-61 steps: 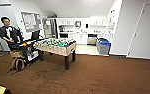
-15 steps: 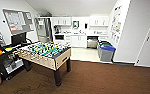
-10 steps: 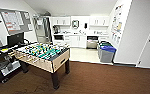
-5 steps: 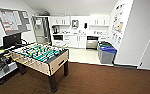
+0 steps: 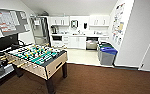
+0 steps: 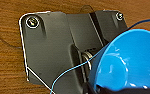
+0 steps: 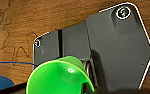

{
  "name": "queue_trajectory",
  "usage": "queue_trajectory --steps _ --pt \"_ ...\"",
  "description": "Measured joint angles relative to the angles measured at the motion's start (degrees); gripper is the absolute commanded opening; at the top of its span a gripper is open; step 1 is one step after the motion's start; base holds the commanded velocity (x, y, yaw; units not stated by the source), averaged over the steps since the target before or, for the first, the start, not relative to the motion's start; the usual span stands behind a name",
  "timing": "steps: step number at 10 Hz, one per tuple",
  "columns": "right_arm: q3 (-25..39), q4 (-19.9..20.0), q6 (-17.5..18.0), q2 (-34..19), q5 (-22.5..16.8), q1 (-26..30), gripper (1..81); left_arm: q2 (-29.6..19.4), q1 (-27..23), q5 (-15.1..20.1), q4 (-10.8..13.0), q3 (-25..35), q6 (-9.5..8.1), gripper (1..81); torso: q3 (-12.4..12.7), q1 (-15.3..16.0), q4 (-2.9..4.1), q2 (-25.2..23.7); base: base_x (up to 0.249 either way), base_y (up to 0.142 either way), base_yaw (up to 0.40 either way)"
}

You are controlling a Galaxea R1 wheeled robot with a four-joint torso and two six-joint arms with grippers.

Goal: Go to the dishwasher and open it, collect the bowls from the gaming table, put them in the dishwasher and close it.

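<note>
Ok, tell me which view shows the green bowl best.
The right wrist view: the green bowl sits large and close, its inside facing the camera, above the wood-grain floor. The left wrist view has a blue bowl instead; the head view looks toward the kitchen.

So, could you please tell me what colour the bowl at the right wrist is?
Bright green bowl, clearest in the right wrist view.

Left gripper (image 6: 96,86) over brown floor, closed on blue bowl (image 6: 127,62); right gripper (image 7: 87,87) closed on green bowl (image 7: 58,76).
</note>
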Motion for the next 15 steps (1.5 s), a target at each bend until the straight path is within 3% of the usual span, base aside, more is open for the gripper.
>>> queue_trajectory --steps 15 --pt "0.0 0.0 0.0 0.2 0.0 0.1 1.0 0.0 0.0 -0.1 0.0 0.0 0.04 1.0 0.0 0.0 0.00 0.0 0.167 -0.076 0.000"
